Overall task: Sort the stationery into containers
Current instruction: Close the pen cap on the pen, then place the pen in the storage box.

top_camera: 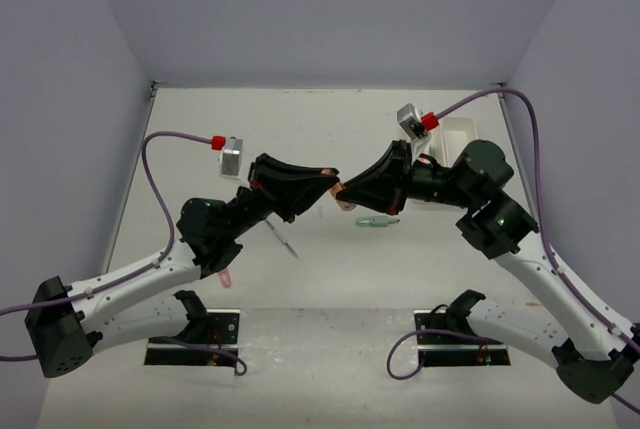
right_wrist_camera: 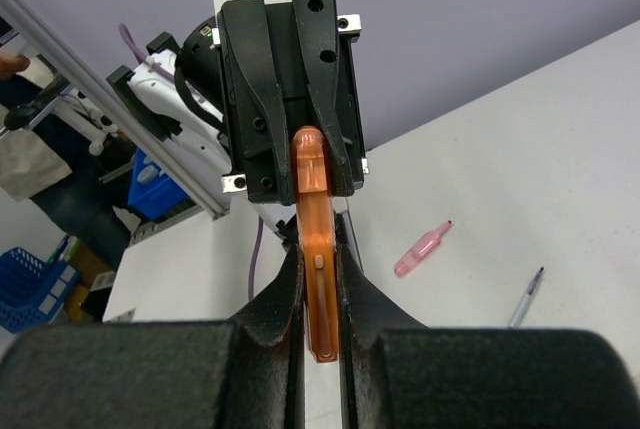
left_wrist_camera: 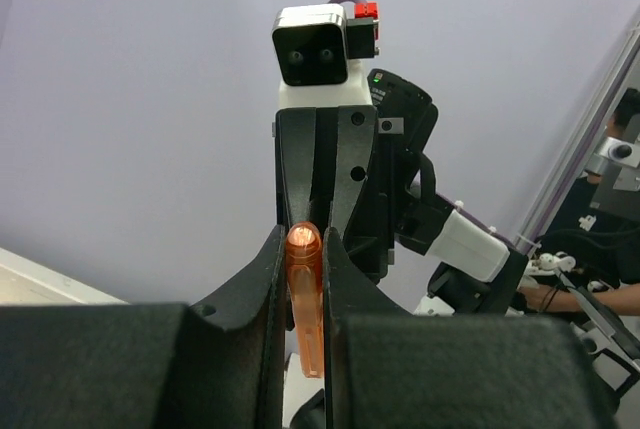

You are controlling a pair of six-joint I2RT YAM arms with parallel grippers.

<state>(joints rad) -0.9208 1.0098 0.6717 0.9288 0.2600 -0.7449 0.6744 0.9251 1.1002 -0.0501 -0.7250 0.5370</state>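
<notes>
Both grippers meet tip to tip above the middle of the table. My left gripper (top_camera: 331,186) and my right gripper (top_camera: 347,193) are each shut on one end of the same orange marker (top_camera: 340,194), held in the air. The left wrist view shows its rounded orange end (left_wrist_camera: 303,289) pinched at the left gripper (left_wrist_camera: 303,237). The right wrist view shows the orange body (right_wrist_camera: 318,249) running from the right gripper (right_wrist_camera: 318,261) into the other gripper's fingers. One white tray (top_camera: 458,136) shows at the back right, partly behind the right arm. The second tray is hidden.
On the table lie a green marker (top_camera: 378,220), a thin grey pen (top_camera: 283,239) under the left arm and a pink marker (top_camera: 226,278) near the left arm's base. The right wrist view also shows the pink marker (right_wrist_camera: 423,249) and the pen (right_wrist_camera: 527,296).
</notes>
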